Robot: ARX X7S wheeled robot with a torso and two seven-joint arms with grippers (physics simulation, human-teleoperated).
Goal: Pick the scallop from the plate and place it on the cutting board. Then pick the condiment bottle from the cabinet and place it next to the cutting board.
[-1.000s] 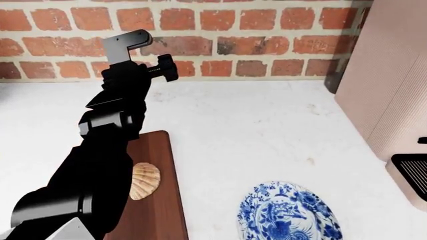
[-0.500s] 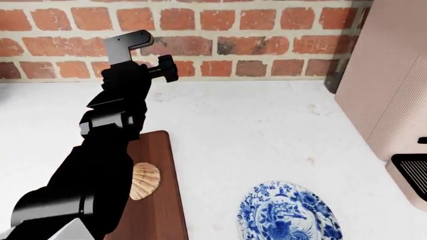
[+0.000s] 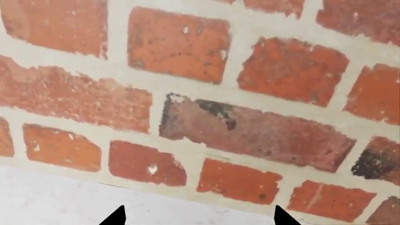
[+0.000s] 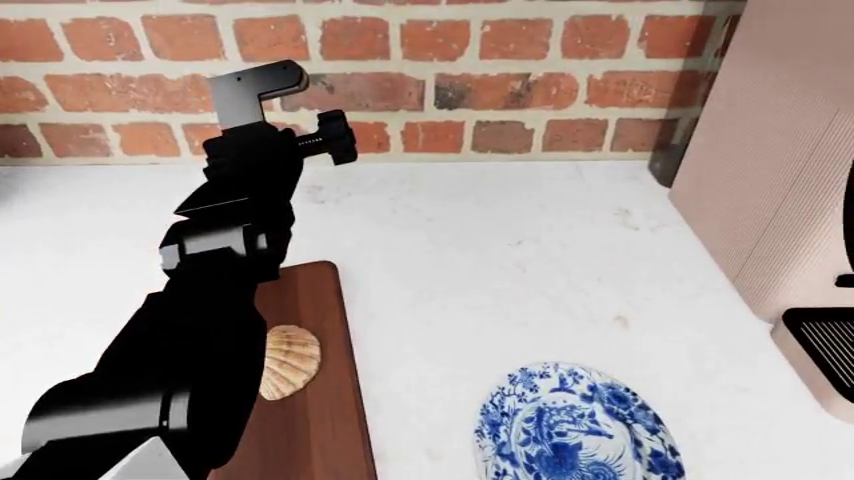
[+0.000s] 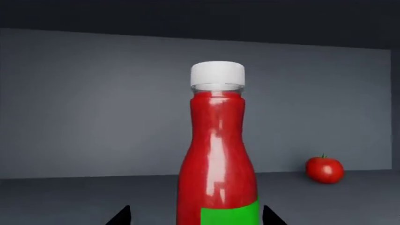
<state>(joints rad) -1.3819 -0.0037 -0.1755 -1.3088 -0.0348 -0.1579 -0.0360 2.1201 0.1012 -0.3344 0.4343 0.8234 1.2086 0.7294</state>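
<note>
Between the right gripper's (image 5: 196, 216) spread fingertips stands the upright condiment bottle (image 5: 218, 154) on a dark shelf, a tomato (image 5: 324, 169) well behind it; no grip shows. Raised toward the brick wall (image 3: 206, 93), the left gripper (image 3: 198, 216) is spread and empty. The scallop (image 4: 290, 361) lies on the cutting board (image 4: 310, 400), near the plate (image 4: 577, 428).

Left arm (image 4: 200, 300) barely shifts, a hair right (head view); nothing else moves on the tabletop (image 4: 534, 250).
</note>
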